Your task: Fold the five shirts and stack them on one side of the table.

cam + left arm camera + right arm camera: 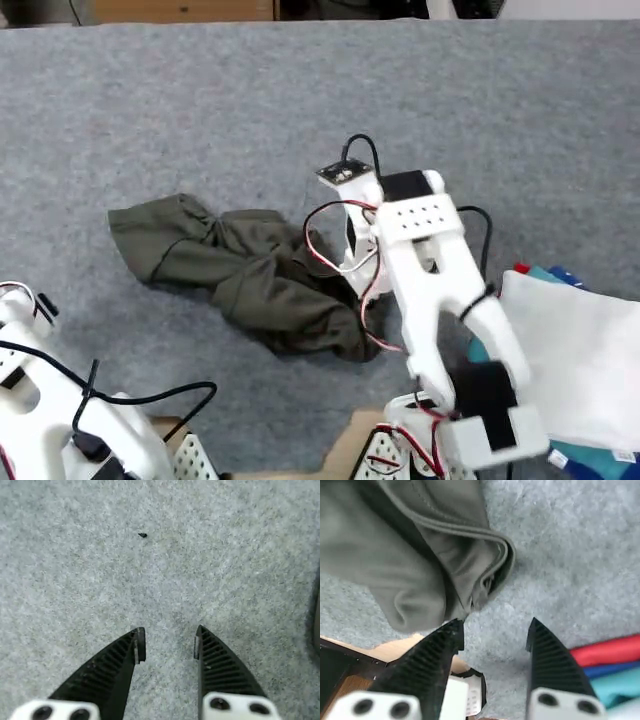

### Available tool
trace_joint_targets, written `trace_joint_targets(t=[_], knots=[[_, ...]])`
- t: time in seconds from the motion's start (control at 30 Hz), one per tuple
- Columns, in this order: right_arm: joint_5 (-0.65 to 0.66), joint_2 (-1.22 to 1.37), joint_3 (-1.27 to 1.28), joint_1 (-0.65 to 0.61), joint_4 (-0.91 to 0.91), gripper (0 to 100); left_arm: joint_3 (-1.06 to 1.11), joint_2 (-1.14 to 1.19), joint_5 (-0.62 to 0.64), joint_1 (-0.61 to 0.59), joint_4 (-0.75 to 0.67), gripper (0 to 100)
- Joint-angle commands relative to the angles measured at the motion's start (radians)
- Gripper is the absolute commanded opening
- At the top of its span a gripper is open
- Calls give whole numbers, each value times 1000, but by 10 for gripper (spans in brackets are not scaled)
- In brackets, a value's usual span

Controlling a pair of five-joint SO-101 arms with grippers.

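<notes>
A grey felt table (200,100) carries everything. Near its middle lies an olive shirt (240,270), crumpled and bunched. At the table's right edge sits a stack of folded shirts (580,350), white on top, with teal, blue and red edges showing beneath.

The right arm (430,270) stretches from the near edge to the olive shirt's right end. The right gripper (495,632) has its fingers spread apart, with bare felt in the gap between them. The shirt's rolled hem (490,555) lies just past the tips, beside one finger (451,632); whether that tip touches the cloth cannot be told. Nothing is clamped.

The left arm (50,400) sits at the near left corner, well apart from the shirt. The left gripper (170,642) hangs over bare felt, fingers apart, holding nothing. A small dark speck (143,535) lies on the felt beyond it.
</notes>
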Motion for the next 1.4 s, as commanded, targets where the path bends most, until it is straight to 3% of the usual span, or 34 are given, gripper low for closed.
trace_joint_targets(t=[0.0,0.27,0.43,1.2,1.37], knots=[[2,31,-38,-45,-49,220,-9,-21,-6,9,-17,168],[-61,85,-38,-53,-137,214,-8,-22,-6,3,-17,168],[-58,105,-42,-50,-140,86,-8,-21,-6,3,-17,168],[-52,111,-38,22,-210,83,-12,-18,-6,8,-17,168],[-52,111,-39,22,-216,20,-15,-22,-6,3,-17,168]])
